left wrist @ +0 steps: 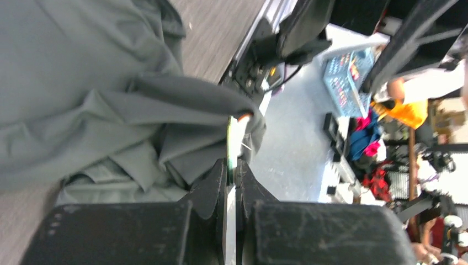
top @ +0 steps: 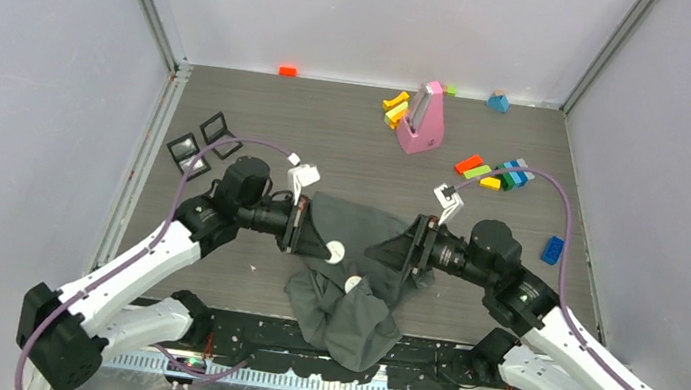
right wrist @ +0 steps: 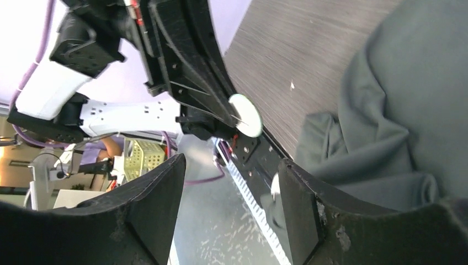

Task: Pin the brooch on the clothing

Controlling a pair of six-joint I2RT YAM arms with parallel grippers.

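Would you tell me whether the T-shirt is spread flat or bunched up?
Bunched up: the T-shirt lies heaped in thick folds, not flat, and both wrist views show deep creases.

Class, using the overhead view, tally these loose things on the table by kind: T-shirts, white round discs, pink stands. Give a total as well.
T-shirt: 1
White round discs: 2
Pink stand: 1
Total: 4

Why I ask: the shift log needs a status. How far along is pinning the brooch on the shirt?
Done: the T-shirt lies bunched between the arms, and the left gripper is shut on the white brooch. In hand: the brooch is held above the T-shirt; the right gripper is open, holding nothing. Left: no view shows the pin through the fabric.
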